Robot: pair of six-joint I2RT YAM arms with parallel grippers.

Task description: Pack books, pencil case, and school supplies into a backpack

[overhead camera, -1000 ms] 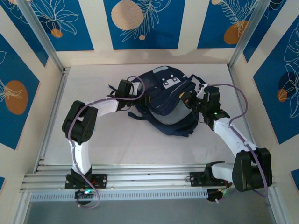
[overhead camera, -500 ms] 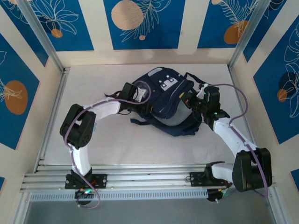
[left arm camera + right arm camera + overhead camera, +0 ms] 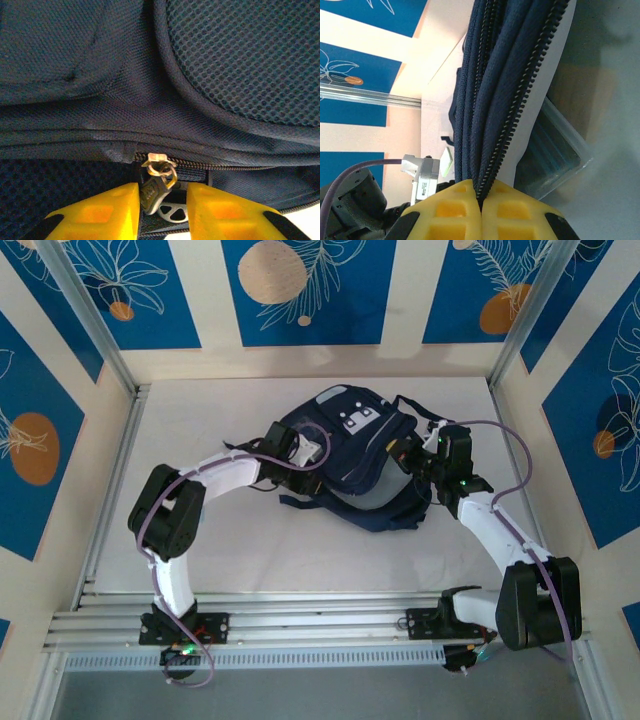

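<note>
From above, the backpack (image 3: pixel 355 455) lay on the white table (image 3: pixel 250 550). The left gripper (image 3: pixel 312 452) was against the backpack's left side and the right gripper (image 3: pixel 405 455) against its right side.

In the left wrist view, navy mesh and fabric of the backpack rose above the yellow fingers (image 3: pixel 100 212). They stood apart, with the zipper pull (image 3: pixel 157 187) hanging between them and a gap showing on one side of it.

In the right wrist view, the right gripper's fingers (image 3: pixel 445 212) were pressed together, pinching the backpack's zipper edge (image 3: pixel 505 100). A clear plastic piece (image 3: pixel 560 150) lay inside the backpack, just beside that edge.
</note>
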